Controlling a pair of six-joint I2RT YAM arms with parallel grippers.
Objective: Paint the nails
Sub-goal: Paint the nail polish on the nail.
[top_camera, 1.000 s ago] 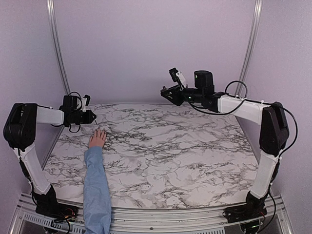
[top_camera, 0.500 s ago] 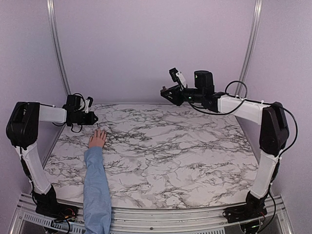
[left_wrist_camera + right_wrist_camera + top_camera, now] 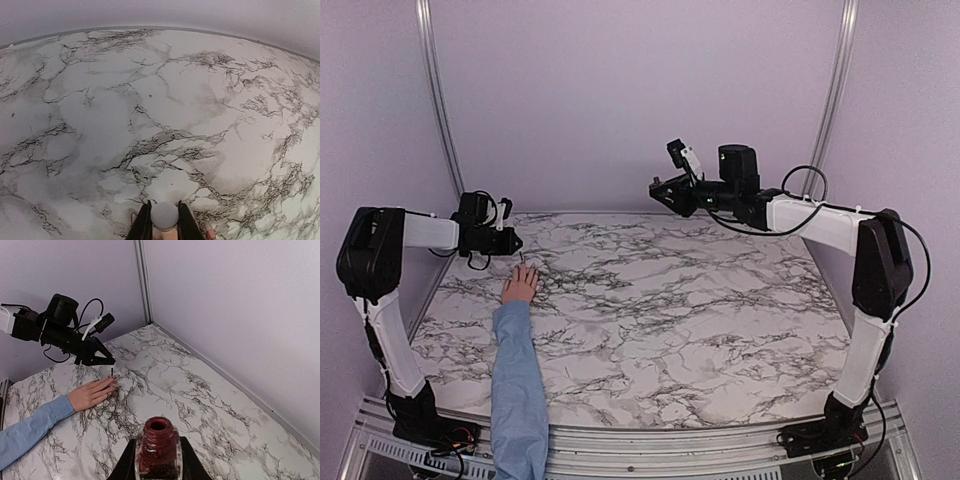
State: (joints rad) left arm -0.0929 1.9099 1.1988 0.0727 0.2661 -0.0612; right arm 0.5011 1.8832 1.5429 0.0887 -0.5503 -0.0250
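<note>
A light-skinned hand (image 3: 520, 285) with a light blue sleeve lies flat at the table's left. Its nails (image 3: 113, 383) are tiny and point to the back. My left gripper (image 3: 511, 242) hovers just beyond the fingertips. It is shut on the white cap (image 3: 164, 216) of a polish brush, whose thin dark tip (image 3: 112, 371) hangs just above the nails. My left gripper also shows in the left wrist view (image 3: 164, 204) and the right wrist view (image 3: 107, 361). My right gripper (image 3: 661, 190) is held high at the back. It is shut on an open bottle of red polish (image 3: 158, 447).
The marble table (image 3: 700, 300) is walled by lilac panels at the back and sides. A metal post (image 3: 142, 280) stands in the back left corner. The blue sleeve (image 3: 517, 390) runs from the hand to the near edge.
My left gripper has shifted slightly right, toward the fingertips, with the brush. The hand and my right arm have not moved.
</note>
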